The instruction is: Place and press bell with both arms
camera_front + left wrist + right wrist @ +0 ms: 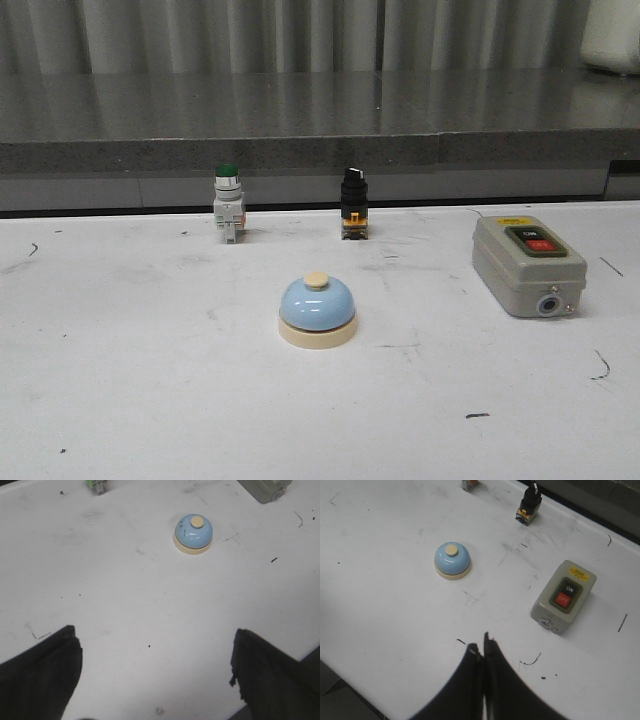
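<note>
The light-blue bell [317,310] with a cream base and cream button stands upright on the white table, near its middle. It also shows in the left wrist view [193,534] and in the right wrist view [452,561]. My left gripper [155,652] is open wide and empty above bare table, well short of the bell. My right gripper [481,647] is shut with nothing between its fingers, above bare table and apart from the bell. Neither arm shows in the front view.
A grey switch box [527,264] with ON and OFF buttons lies at the right, also in the right wrist view [563,596]. A green-capped push button [228,203] and a black selector switch [353,203] stand behind the bell. A grey ledge [300,120] runs along the back.
</note>
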Motion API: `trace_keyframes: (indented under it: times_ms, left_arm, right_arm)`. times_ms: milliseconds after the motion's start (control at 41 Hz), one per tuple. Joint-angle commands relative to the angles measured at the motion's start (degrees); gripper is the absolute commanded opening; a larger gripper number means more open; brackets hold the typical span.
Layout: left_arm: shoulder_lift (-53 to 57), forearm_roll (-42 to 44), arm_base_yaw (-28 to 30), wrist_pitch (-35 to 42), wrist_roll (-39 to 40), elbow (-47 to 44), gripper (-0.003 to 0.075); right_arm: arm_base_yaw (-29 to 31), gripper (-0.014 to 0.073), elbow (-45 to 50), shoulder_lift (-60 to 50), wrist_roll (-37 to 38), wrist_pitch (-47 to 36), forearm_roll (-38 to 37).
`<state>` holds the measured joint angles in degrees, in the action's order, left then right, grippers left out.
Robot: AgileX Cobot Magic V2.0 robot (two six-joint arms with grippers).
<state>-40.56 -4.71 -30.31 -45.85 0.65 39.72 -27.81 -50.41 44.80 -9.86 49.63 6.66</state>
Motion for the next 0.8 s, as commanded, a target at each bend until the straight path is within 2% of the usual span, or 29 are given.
trace_keyframes:
  times_ms: [0, 366, 439, 537, 659, 780]
  left_arm:
    - [0.31, -0.63, 0.17, 3.51, 0.07, 1.63, 0.0586]
    - [0.31, -0.63, 0.17, 3.51, 0.07, 1.60, 0.0568]
    - [0.31, -0.63, 0.17, 3.51, 0.07, 1.60, 0.0478]
    - [0.31, -0.63, 0.17, 3.51, 0.07, 1.60, 0.0296]
    - [0.31, -0.63, 0.17, 3.51, 0.07, 1.60, 0.0116]
    - [0.31, -0.63, 0.17, 3.51, 0.07, 1.60, -0.0019]
  right_arm:
    - [0.27, -0.0052, -1.44, -0.34, -0.29, -3.53, 0.53]
    - [0.27, -0.0052, -1.44, -0.34, -0.29, -3.48, 0.53]
    - [0.27, -0.0052, -1.44, -0.34, -0.29, -3.48, 0.53]
    - [0.27, -0.0052, -1.44, -0.34, -0.29, -3.48, 0.53]
    - [0.27, -0.0052, -1.44, -0.34, -0.29, -3.48, 0.53]
    - [0.27, -0.0052, -1.44, -0.34, -0.29, -3.48, 0.53]
